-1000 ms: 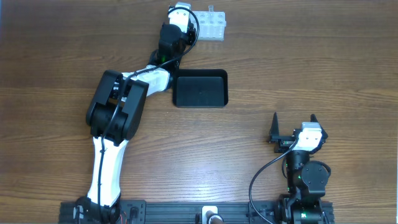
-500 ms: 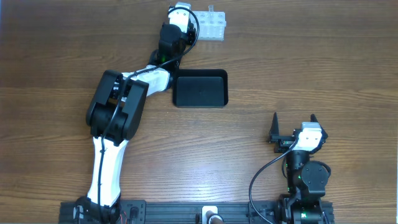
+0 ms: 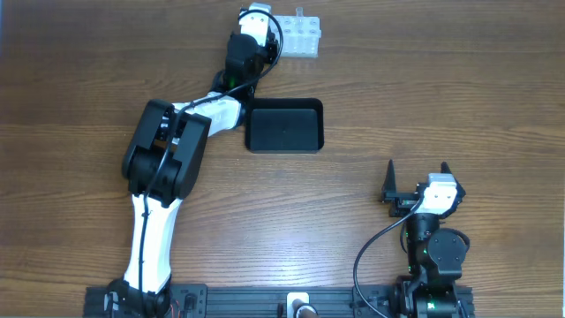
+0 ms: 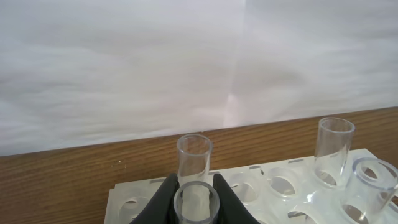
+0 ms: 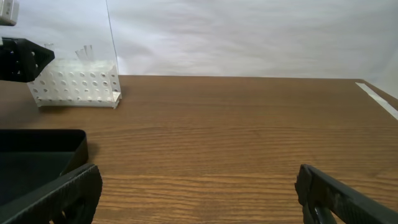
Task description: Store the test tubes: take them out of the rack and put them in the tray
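Left gripper (image 4: pixel 196 186) is at the far end of the table (image 3: pixel 459 88), down at the white rack (image 4: pixel 261 180). Its two black fingers (image 4: pixel 165 196) press on both sides of a clear test tube (image 4: pixel 196 208), so it looks closed on that tube. The tube stands in its hole in the rack and has not been lifted out yet.

Just behind it stands a second tube (image 4: pixel 194 155), very close. Two more tubes (image 4: pixel 334 149) stand farther along the rack, off to one side. Past the rack there is a strip of table and then a plain white wall (image 4: pixel 186 62).

The black tray (image 3: pixel 284 125) sits just beside the rack, on the side nearer the robot. No tubes can be seen in it.

The right gripper (image 3: pixel 417 177) is well apart from all this, near its own base. Its fingers are spread wide with nothing in them.

Some things could go wrong. If the tube comes up tilted, it may bump the second tube or rub the side of the hole. Then the light rack could lift or slide along with it. If the hold is too soft, the smooth tube could slip and drop. If the arm swings low, the tube could hit the tray's wall.
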`<state>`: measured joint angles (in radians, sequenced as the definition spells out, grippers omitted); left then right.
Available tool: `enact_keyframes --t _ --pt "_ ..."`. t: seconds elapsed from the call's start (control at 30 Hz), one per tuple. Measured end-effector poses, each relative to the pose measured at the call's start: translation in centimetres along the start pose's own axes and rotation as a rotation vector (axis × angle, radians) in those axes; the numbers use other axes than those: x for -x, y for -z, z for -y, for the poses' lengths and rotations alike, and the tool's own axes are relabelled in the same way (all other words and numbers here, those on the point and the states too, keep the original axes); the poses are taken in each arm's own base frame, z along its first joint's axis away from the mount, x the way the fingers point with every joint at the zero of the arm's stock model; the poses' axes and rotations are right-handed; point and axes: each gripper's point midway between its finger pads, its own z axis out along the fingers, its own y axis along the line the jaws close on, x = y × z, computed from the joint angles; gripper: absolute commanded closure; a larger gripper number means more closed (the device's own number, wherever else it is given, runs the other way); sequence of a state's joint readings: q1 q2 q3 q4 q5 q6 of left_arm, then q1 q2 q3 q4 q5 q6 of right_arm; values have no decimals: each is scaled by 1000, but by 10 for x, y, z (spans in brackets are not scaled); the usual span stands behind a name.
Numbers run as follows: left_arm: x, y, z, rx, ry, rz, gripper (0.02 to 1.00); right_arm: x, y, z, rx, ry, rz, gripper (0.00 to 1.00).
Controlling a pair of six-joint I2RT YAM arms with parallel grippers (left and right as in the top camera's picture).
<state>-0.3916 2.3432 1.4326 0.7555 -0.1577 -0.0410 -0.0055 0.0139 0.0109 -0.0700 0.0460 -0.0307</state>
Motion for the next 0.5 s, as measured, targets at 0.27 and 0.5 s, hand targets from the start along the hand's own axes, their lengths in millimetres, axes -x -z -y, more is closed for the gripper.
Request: enact_keyframes --t 0.27,0.5 --pt "4 1 -4 20 -1 -5 980 0 0 0 0 -1 0 9" --pt "21 4 -5 27 -10 21 978 0 0 0 0 -1 0 7"
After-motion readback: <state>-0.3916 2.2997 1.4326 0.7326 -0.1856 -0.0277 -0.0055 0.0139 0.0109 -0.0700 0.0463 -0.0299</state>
